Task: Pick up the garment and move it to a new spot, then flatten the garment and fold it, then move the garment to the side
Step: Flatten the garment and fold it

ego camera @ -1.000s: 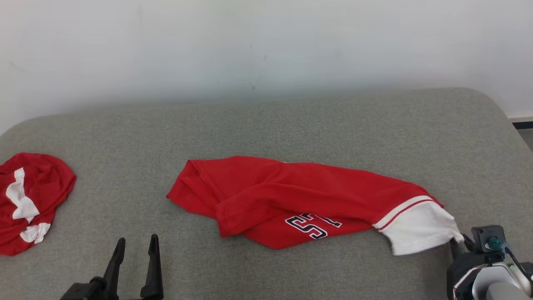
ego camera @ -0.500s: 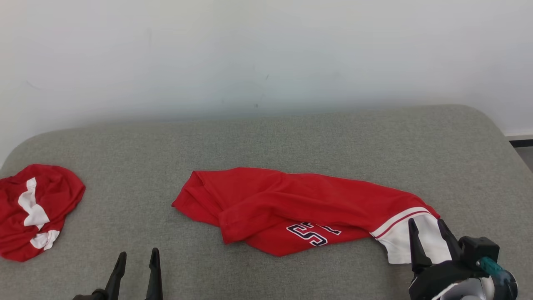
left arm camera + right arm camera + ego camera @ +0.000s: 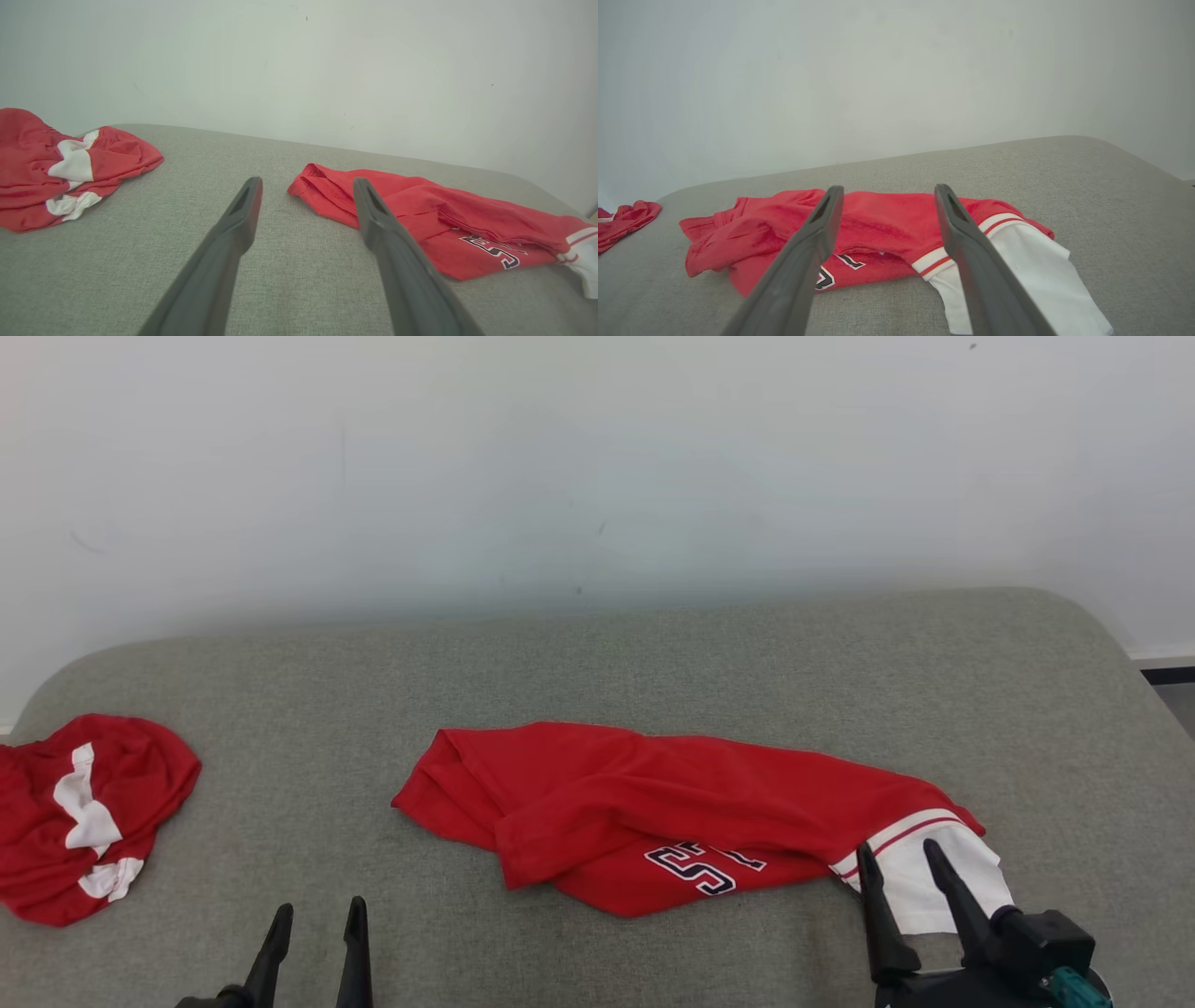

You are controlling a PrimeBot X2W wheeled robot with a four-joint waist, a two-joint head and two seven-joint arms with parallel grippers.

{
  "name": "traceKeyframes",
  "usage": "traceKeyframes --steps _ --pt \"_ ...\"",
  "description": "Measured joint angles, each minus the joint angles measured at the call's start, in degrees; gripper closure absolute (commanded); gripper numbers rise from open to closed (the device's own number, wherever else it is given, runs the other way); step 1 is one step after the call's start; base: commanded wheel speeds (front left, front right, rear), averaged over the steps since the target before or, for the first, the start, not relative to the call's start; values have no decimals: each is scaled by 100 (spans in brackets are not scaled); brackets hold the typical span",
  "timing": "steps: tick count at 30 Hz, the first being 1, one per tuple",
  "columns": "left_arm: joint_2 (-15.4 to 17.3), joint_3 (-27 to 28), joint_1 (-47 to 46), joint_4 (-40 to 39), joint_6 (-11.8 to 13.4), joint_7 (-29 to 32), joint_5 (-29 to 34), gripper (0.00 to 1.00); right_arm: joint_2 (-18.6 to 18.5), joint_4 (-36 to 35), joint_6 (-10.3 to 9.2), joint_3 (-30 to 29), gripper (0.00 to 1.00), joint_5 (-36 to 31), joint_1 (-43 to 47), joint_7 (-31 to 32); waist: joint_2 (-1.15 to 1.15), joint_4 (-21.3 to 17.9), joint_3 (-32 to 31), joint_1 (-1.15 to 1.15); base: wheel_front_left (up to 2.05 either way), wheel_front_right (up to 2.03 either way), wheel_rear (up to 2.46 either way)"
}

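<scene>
Red garment [image 3: 653, 803], white-ended, lies rumpled across the grey padded surface [image 3: 653, 663], nearer its front-right corner. Right tool [image 3: 898, 847] spread at the white end, pinching nothing; left tool [image 3: 321, 904] spread, front edge. Likely step: flattening. Next, you need grips on both ends.

Splayed fingers: left tool [image 3: 319, 905], right tool [image 3: 898, 847]
</scene>
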Motion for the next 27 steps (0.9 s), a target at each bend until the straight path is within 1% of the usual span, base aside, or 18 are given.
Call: traceKeyframes --steps 4,11,13,16,22,27 --pt "0 -20 -12 52 -36 0 52 0 38 -78 0 98 0 -34 110 152 0 31 3 0 0 0 0" --pt "0 -23 -20 146 -47 0 78 0 46 -182 0 103 0 -42 171 285 0 45 36 0 0 0 0" --pt "0 -46 -82 253 -52 0 54 0 48 -213 0 114 0 -42 172 302 0 48 62 0 0 0 0" --pt "1 -126 -361 647 -92 24 21 0 49 -241 0 159 0 -26 172 324 0 48 114 0 0 0 0" --pt "27 -164 -1362 1518 -114 641 -148 0 53 -283 0 360 0 12 124 388 0 -38 253 0 0 0 0" --pt "79 -53 -2114 2257 13 1152 -344 0 53 -349 0 587 0 -44 -7 474 0 -225 424 0 0 0 0"
